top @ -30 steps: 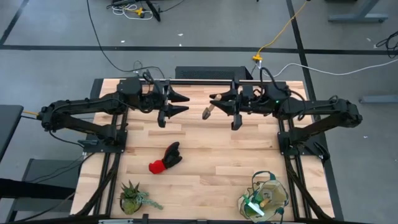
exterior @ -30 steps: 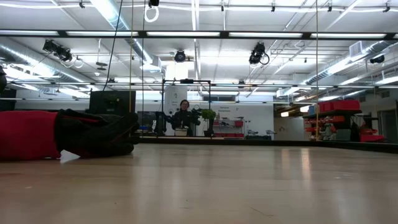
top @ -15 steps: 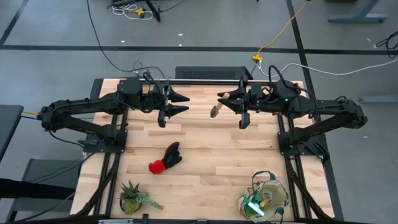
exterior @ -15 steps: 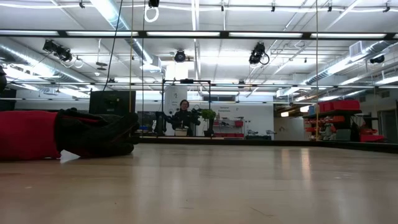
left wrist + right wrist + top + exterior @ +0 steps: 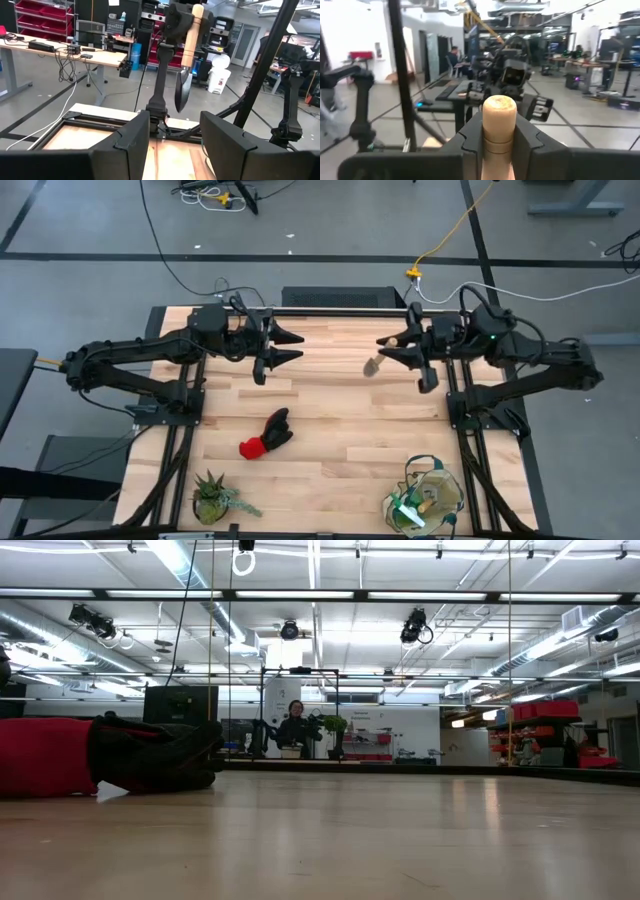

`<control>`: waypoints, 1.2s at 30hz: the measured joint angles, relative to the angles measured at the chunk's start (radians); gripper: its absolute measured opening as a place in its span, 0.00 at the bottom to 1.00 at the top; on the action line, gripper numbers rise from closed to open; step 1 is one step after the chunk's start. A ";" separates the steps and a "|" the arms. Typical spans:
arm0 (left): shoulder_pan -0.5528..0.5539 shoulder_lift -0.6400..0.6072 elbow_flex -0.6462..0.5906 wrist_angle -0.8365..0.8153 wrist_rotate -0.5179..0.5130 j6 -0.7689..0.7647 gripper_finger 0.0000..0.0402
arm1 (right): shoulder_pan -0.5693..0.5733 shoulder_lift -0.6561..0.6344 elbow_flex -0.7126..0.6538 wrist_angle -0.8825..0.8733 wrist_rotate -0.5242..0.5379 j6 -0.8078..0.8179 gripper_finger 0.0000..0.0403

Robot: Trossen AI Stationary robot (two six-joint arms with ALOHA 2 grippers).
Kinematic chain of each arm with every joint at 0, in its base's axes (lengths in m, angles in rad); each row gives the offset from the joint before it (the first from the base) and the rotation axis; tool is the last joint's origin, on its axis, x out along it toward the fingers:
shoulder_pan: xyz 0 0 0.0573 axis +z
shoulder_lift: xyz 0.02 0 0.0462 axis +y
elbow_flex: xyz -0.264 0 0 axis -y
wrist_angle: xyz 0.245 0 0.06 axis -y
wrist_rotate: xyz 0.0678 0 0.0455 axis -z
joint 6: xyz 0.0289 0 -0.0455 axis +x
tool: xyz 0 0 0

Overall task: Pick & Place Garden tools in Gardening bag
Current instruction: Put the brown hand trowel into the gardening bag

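My right gripper (image 5: 392,348) hovers over the far right of the table, shut on a wooden-handled metal trowel (image 5: 372,366). The left wrist view shows the trowel (image 5: 183,85) upright, blade down. My left gripper (image 5: 292,346) stays open over the far left, pointing at the right one, with nothing between its fingers (image 5: 131,136). The red-and-black glove pair (image 5: 266,434) lies flat on the table's middle and shows at the left of the low view (image 5: 110,754). The beige gardening bag (image 5: 425,498) stands at the near right, a bright green piece showing in its mouth. My right gripper pinches the trowel's wooden handle (image 5: 499,131) between its two fingers, below the rounded top end. The fingers come level from the table's right and lie across the handle. The trowel hangs upright, blade (image 5: 182,91) down, lifted clear of the table.
A small spiky potted plant (image 5: 212,498) stands at the near left corner. Bare wood lies between the gloves and the bag. The arms' frames run along the table's left and right edges.
My right gripper has drawn back toward the table's right edge with the trowel, away from my left gripper. The trowel stays held and clear of the table.
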 joint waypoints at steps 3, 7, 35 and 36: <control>0.000 0.000 0.000 0.000 0.000 -0.008 0.45 | 0.000 -0.031 0.000 -0.055 -0.012 -0.024 0.15; 0.000 0.000 0.000 0.000 0.000 -0.008 0.45 | 0.000 -0.070 0.000 -0.091 -0.011 -0.031 0.15; 0.000 0.000 0.000 0.001 -0.046 -0.008 0.45 | 0.124 -0.121 -0.008 -0.204 -0.082 0.060 0.15; 0.000 0.000 0.000 0.001 -0.046 -0.008 0.45 | 0.139 -0.122 -0.018 -0.201 -0.083 0.072 0.15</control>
